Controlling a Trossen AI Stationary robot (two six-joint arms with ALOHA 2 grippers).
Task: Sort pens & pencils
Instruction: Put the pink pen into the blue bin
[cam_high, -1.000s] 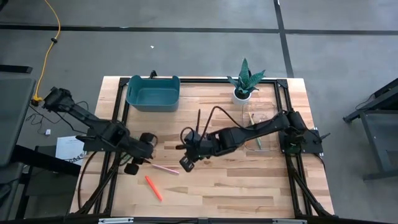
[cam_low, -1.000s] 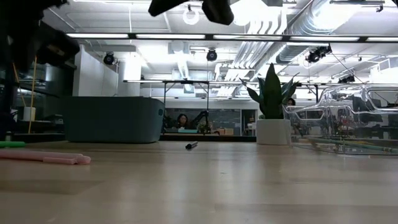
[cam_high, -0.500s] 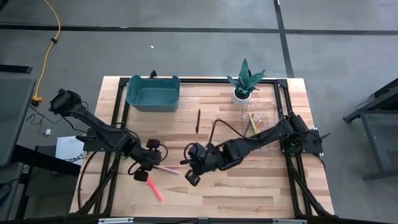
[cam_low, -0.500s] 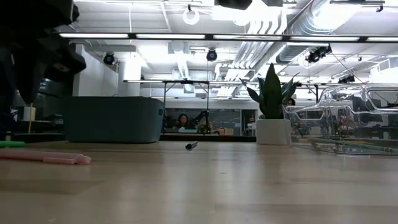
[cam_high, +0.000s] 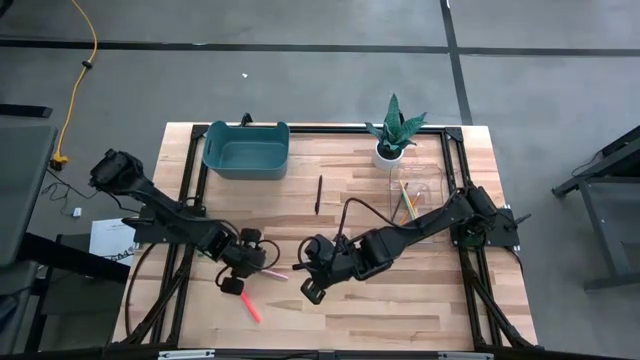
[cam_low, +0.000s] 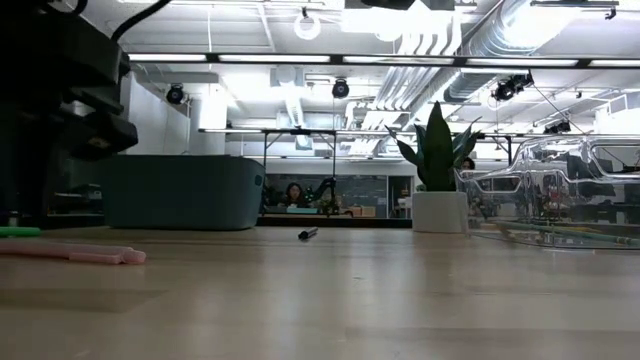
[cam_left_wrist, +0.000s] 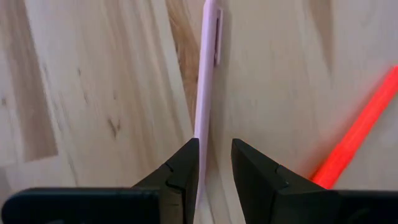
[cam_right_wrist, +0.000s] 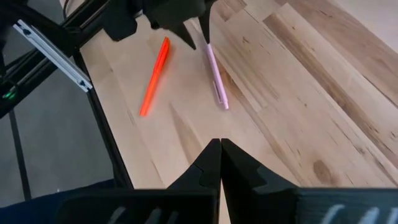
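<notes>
High view: nearest the front edge of the wooden table (cam_high: 420, 310), the red-orange pen (cam_high: 247, 301) lies slanted on the left half, touching nothing. Just behind it the left gripper (cam_high: 238, 273) sits low over one end of the pale pink pen (cam_high: 268, 272). In the left wrist view its two dark fingers (cam_left_wrist: 184, 163) are a narrow gap apart, straddling the pink pen (cam_left_wrist: 204, 93), which runs away between them along the wood grain; whether the pads press on it cannot be told. The red-orange pen (cam_left_wrist: 354, 136) shows off to one side, apart from the pink one.

A little to the right, near the table's middle, the right gripper (cam_high: 310, 283) hangs with its fingers pressed together and nothing between them, as the right wrist view shows (cam_right_wrist: 219, 154). That view looks toward the pink pen (cam_right_wrist: 215, 83) and the red-orange pen (cam_right_wrist: 154, 75), lying near each other but not touching.

Farther back, the black pen (cam_high: 319, 192) lies alone at mid-table. On the right a clear container (cam_high: 420, 200) holds slim sticks, among them a yellow pencil (cam_high: 405, 196). At the far edge stand a teal bin (cam_high: 246, 149) on the left and a potted plant (cam_high: 392, 130) to its right.

In the low view a bright green pen (cam_low: 18, 232) lies at the far left, just behind the pink one (cam_low: 70, 253).
</notes>
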